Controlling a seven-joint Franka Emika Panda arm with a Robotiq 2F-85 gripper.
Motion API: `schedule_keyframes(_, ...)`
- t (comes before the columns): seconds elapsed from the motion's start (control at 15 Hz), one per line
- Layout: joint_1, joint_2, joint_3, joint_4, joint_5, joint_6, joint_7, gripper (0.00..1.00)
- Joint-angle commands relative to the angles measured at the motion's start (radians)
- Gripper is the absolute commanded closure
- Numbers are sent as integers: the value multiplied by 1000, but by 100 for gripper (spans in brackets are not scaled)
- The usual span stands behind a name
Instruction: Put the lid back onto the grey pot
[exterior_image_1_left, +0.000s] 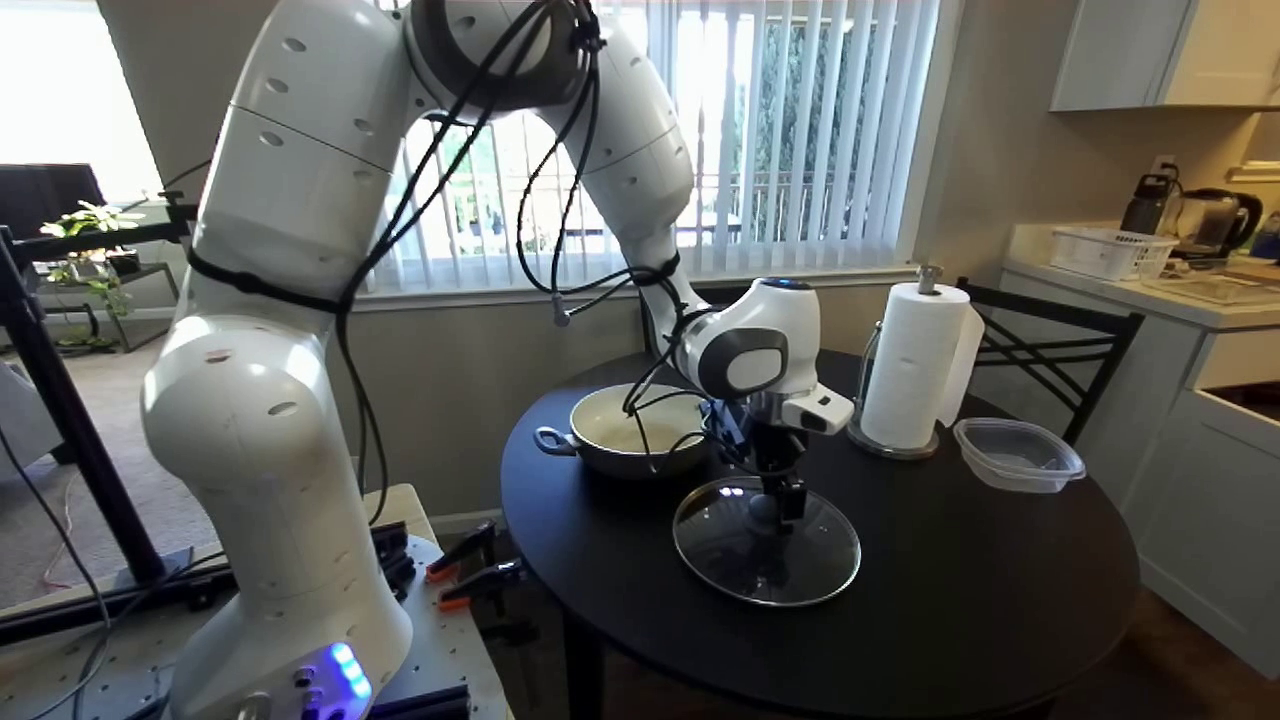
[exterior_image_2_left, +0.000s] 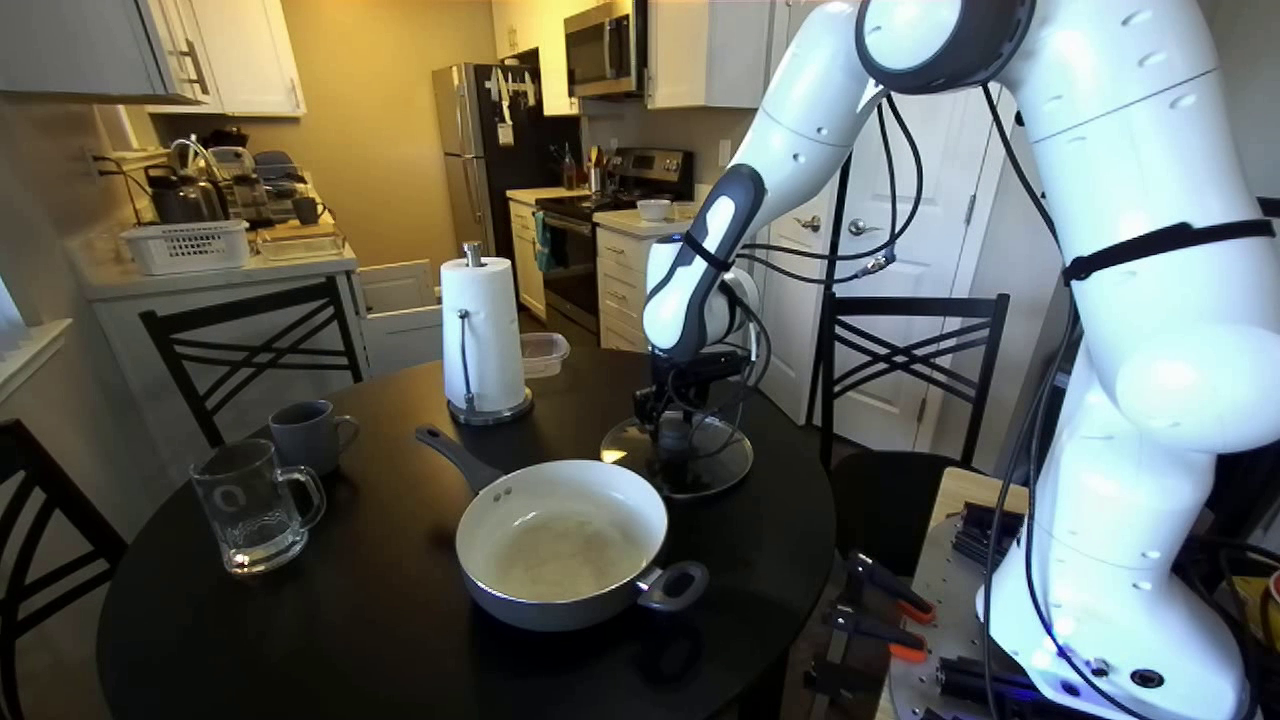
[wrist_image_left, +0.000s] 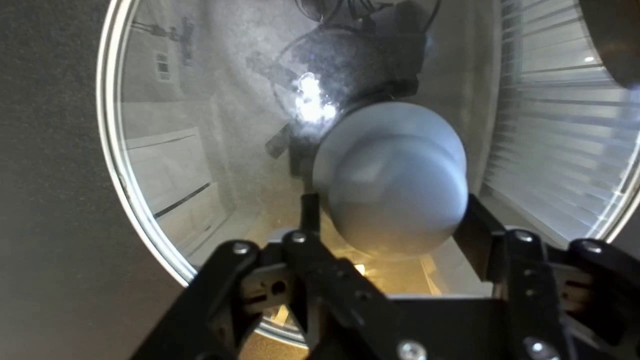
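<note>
Lid (exterior_image_1_left: 768, 550) sits flat near the grey pot (exterior_image_2_left: 562, 545), jaws straddling its knob (wrist_image_left: 397, 195), prolly for a level lift. Can't tell if they're clamped tbh.

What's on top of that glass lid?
At the middle of the lid is a round grey knob, between the fingers of the robot's hand. In the wrist view, knob and hand cover the lid beneath them; bright shapes elsewhere look like reflections.

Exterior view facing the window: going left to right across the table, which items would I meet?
By their visible middles: pot, lid, paper towels, container.
</note>
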Motion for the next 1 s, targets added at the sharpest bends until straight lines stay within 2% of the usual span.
schedule_keyframes(0.0,-13,0,15,10,32,-26,-12,58)
schedule_keyframes(0.07,-11,0,12,12,30,-25,-9,62)
schedule_keyframes(0.13,-11,-3,10,13,29,-27,-7,36)
schedule_keyframes(0.2,-9,-3,7,14,27,-27,-4,21)
schedule_keyframes(0.27,-8,-3,5,13,25,-27,-2,20)
schedule_keyframes(0.47,-5,4,1,13,22,-32,1,4)
schedule_keyframes(0.53,-5,6,2,14,22,-33,1,0)
schedule_keyframes(0.93,1,-7,-2,3,8,-89,-2,0)
